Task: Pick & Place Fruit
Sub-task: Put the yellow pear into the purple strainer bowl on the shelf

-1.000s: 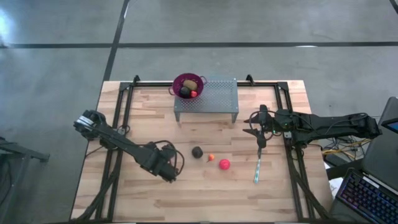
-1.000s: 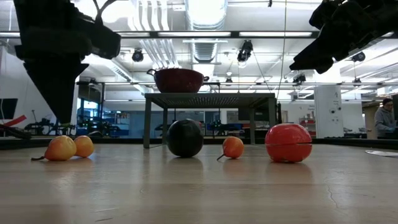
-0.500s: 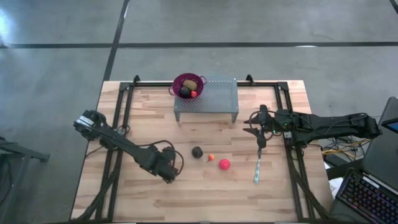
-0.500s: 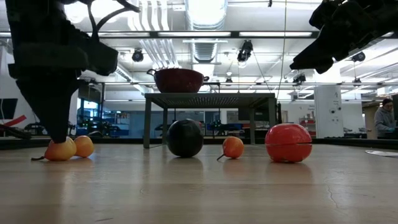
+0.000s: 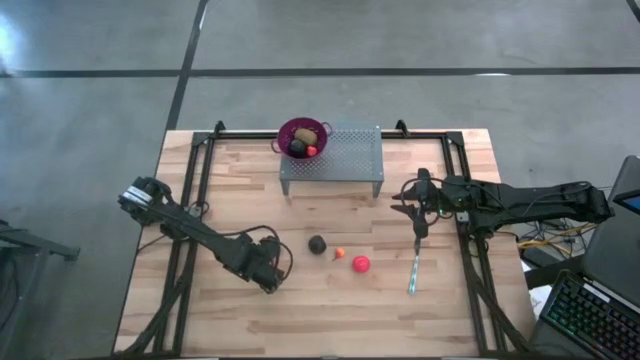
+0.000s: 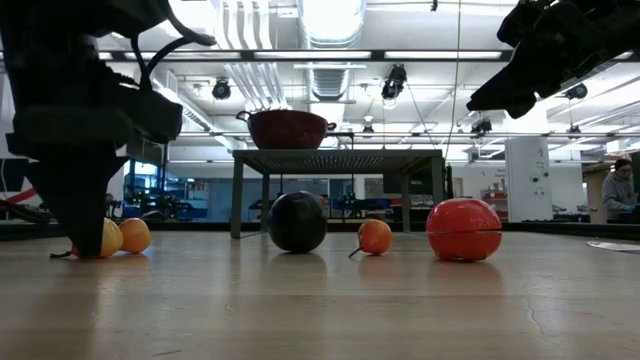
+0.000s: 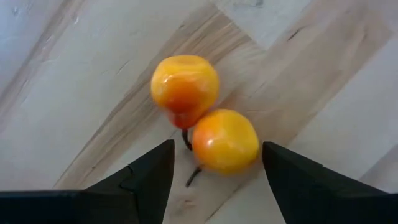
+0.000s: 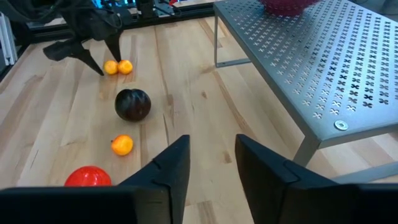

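While the right gripper (image 5: 412, 212) waits part-open at three o'clock, the left gripper (image 7: 214, 180) spreads wide around one orange fruit (image 7: 224, 140) at seven o'clock, touching its twin (image 7: 185, 84); it is not gripped.

Fruit (image 8: 132, 104) lies scattered on the wood; some fills the bowl.
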